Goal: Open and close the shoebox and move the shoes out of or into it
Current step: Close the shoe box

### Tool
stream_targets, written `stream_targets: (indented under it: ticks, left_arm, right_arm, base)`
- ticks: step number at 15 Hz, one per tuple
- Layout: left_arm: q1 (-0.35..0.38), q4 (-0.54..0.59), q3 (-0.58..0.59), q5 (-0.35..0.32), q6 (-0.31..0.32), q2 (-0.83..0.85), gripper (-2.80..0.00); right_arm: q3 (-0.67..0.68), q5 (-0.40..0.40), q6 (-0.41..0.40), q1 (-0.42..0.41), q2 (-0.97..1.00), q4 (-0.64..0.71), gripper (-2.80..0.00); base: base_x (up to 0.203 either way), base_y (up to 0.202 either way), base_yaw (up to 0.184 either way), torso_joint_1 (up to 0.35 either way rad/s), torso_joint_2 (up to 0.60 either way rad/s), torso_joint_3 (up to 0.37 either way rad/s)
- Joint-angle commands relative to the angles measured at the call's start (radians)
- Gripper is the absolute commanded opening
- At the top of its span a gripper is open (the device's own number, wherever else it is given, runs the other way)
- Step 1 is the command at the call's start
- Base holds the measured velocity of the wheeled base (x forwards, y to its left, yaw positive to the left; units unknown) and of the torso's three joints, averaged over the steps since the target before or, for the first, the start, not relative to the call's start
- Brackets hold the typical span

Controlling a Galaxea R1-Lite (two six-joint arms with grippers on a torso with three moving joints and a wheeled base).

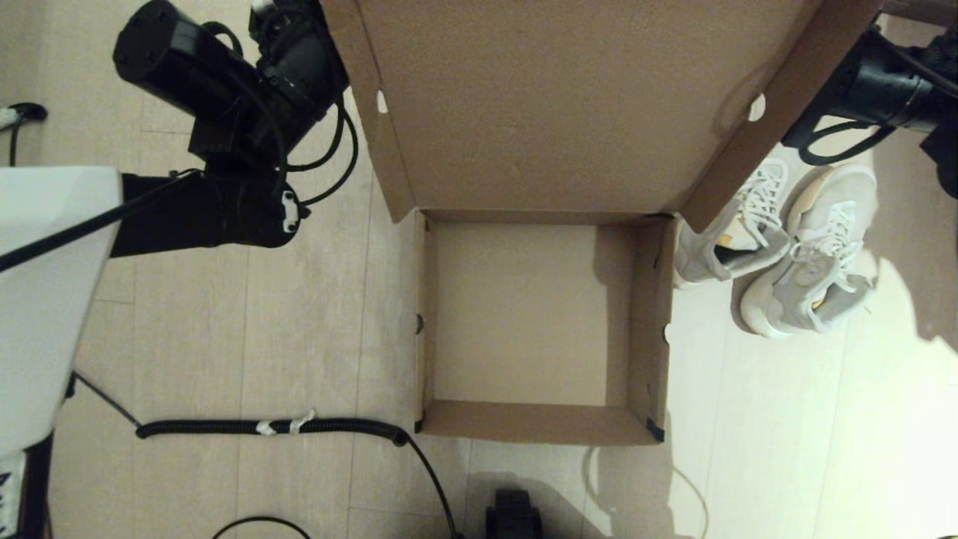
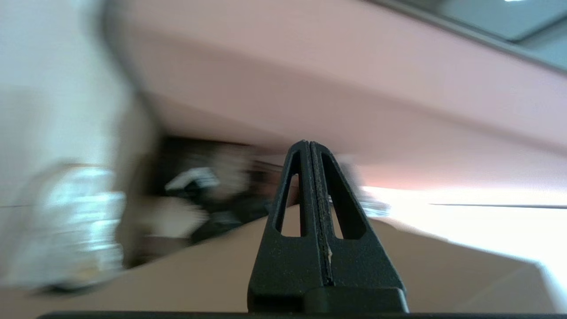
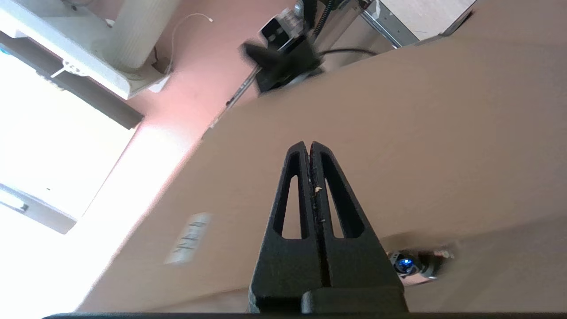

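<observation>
The brown shoebox point(image 1: 650, 322) stands open on the floor with nothing inside. Its hinged lid point(image 1: 569, 105) is raised, inner face toward the head view. The two off-white sneakers point(image 1: 748, 232) point(image 1: 819, 277) stand side by side on the floor just right of the box. My left arm point(image 1: 247, 82) is at the lid's left edge, and its gripper point(image 2: 307, 142) is shut and empty above cardboard. My right arm point(image 1: 868, 86) is behind the lid's right flap. The right gripper point(image 3: 308, 144) is shut and empty, close to the lid's outer face with its white label point(image 3: 188, 239).
A black corrugated cable point(image 1: 269, 427) lies on the wood floor left of the box's near corner. My white body panel point(image 1: 45, 299) fills the left edge. A small black object point(image 1: 513, 516) sits at the bottom centre.
</observation>
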Motion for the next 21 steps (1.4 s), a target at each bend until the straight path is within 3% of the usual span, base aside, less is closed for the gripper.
stream_targets:
  ticks: [1,2,4,10,18,21]
  left_arm:
    - [-0.019,-0.036,0.005,0.003,-0.067,-0.052,-2.80]
    - [-0.024,-0.058,0.008,0.007,-0.111,-0.067,-2.80]
    - [-0.034,-0.072,0.048,0.010,-0.137,-0.108,-2.80]
    - [-0.150,-0.113,0.291,0.004,-0.135,-0.233,-2.80]
    - [-0.273,-0.172,0.595,0.000,-0.129,-0.408,-2.80]
    - [-0.312,-0.173,0.639,0.000,-0.127,-0.439,-2.80]
  right_arm:
    - [0.045,0.004,0.008,-0.001,-0.055,-0.004,-2.80]
    - [0.068,0.002,0.005,-0.003,-0.072,-0.004,-2.80]
    - [0.093,0.000,0.004,-0.011,-0.106,-0.004,-2.80]
    - [0.147,0.010,0.011,-0.023,-0.194,0.002,-2.80]
    - [0.365,0.002,0.002,-0.037,-0.391,-0.004,-2.80]
    - [0.481,-0.007,-0.031,-0.132,-0.469,-0.040,-2.80]
  base:
    - [0.000,0.000,0.000,0.000,0.00,0.000]
    - [0.000,0.000,0.000,0.000,0.00,0.000]
    - [0.000,0.000,0.000,0.000,0.00,0.000]
    - [0.000,0.000,0.000,0.000,0.00,0.000]
    - [0.000,0.000,0.000,0.000,0.00,0.000]
    - [0.000,0.000,0.000,0.000,0.00,0.000]
